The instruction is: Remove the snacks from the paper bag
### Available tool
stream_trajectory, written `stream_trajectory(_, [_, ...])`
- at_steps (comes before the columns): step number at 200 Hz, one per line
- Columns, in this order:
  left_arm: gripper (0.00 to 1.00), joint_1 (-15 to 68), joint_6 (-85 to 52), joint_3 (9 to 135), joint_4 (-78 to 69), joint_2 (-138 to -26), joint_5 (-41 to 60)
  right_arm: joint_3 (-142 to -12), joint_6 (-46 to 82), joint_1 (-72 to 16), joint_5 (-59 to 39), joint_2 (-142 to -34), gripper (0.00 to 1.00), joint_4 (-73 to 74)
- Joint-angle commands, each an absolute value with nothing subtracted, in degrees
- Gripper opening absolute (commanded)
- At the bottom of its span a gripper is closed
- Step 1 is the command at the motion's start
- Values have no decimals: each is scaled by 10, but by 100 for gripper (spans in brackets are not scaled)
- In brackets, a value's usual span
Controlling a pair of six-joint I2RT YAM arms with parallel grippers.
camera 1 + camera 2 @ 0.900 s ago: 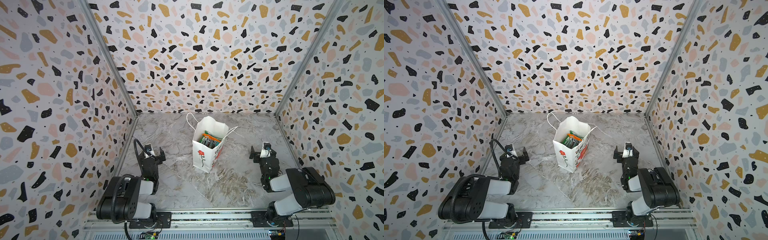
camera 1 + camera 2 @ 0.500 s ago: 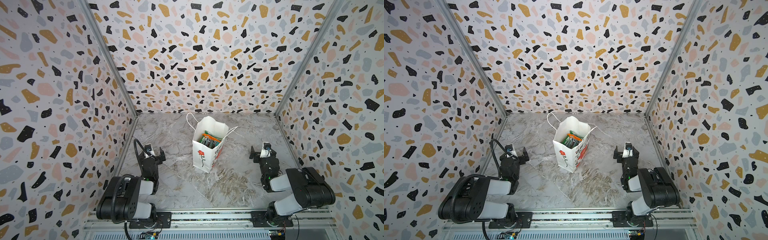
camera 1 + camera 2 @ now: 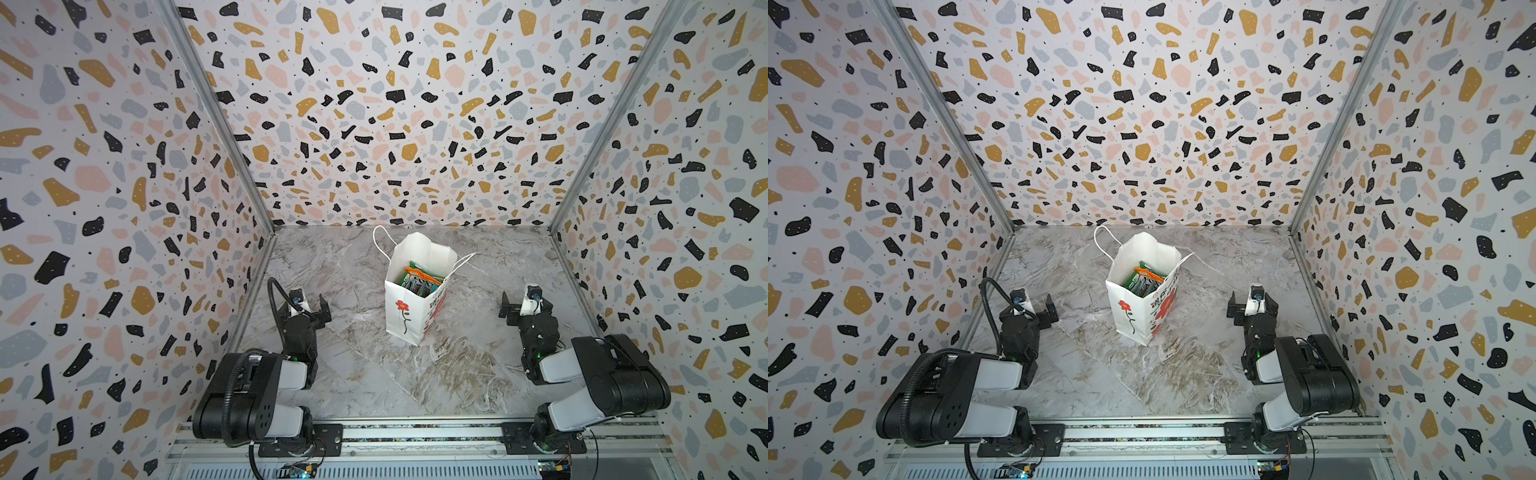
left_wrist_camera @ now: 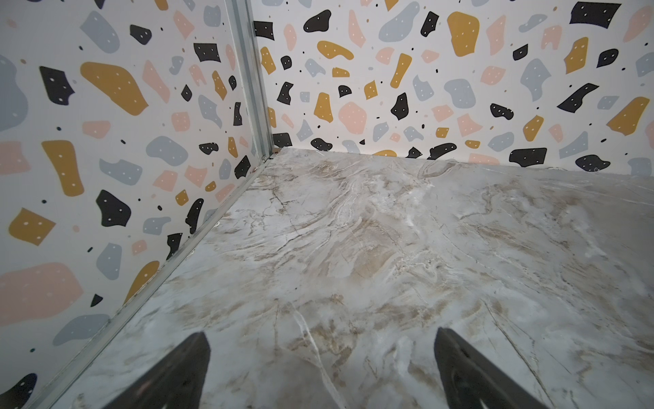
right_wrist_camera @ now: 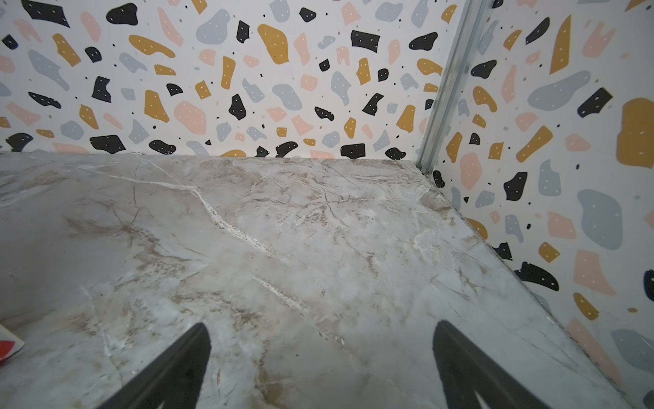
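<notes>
Both claws sit low over the marble table (image 3: 457, 374), jaws spread wide and empty. The left gripper (image 3: 308, 306) and right gripper (image 3: 523, 306) flank the white paper bag (image 3: 405, 318), which stands upright between them, well apart from each and about equally far from both. The snacks (image 3: 420, 281) stand on edge inside, only their tops showing at the open mouth, so a reach probably has to come down from above, between the cord handles (image 3: 380, 245); bare tabletop surrounds the bag.
</notes>
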State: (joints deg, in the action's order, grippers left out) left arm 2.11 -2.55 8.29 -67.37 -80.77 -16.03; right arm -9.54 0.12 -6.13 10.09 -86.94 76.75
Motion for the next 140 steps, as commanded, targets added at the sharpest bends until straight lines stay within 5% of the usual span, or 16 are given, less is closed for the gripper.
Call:
stream_trajectory(1, [100,25,-20,97,-700,-809,-170,-100,1,-64,105,-867,99,785])
stream_trajectory(34, [100,25,-44,99,-673,-766,-229,-100,7,-65,123,-844,99,767])
stream_trajectory(68, [100,25,-140,203,-411,-624,-301,-158,5,-63,121,-788,99,607])
stream_trajectory(100, [100,25,-208,329,-266,-610,-155,-214,86,-61,122,-724,99,420])
stream_trajectory(140, [100,29,-272,486,-191,-662,145,-249,190,-60,-51,-661,99,285])
